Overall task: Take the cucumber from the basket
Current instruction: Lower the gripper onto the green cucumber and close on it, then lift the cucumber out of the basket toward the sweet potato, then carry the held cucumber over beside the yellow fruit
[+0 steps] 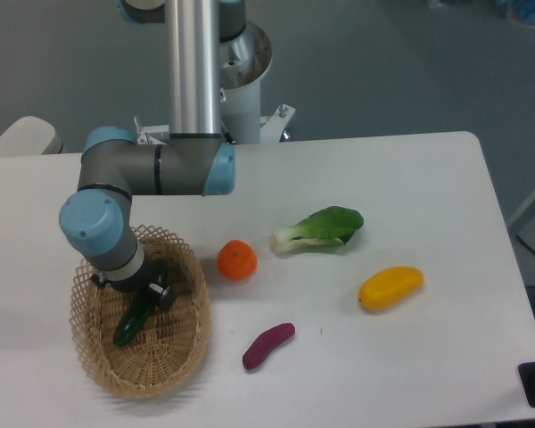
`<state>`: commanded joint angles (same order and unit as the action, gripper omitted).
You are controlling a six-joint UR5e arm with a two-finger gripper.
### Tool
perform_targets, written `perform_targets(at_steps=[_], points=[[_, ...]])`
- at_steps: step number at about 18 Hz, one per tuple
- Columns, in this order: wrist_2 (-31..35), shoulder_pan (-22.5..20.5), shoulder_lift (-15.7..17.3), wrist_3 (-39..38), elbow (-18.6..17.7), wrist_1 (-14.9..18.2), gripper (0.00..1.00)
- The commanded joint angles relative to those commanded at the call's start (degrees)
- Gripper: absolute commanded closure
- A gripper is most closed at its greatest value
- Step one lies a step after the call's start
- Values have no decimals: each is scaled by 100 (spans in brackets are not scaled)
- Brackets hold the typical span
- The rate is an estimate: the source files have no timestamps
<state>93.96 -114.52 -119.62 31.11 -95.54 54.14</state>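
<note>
The oval wicker basket [183,343] sits at the front left of the white table. The dark green cucumber [130,325] lies inside it, running from the lower left up towards the right. My gripper [149,290] hangs down into the basket over the cucumber's upper part. The fingers show below the arm's wrist: the jaws stand open, but I cannot tell whether they touch the cucumber.
An orange [236,260] lies just right of the basket. A bok choy [321,228] lies at mid table, a yellow mango [390,288] to its lower right, and a purple sweet potato [267,345] near the front. The arm's base stands at the table's back edge.
</note>
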Motion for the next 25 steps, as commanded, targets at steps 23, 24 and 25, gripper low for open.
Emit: perform_targets(at_steps=[23,24,25], points=[[-378,-2425,589,3961,1265,465,68],[-378,-2556,589,4242,1292,553,68],[-378,-2679,589,4506,1327,632,68]])
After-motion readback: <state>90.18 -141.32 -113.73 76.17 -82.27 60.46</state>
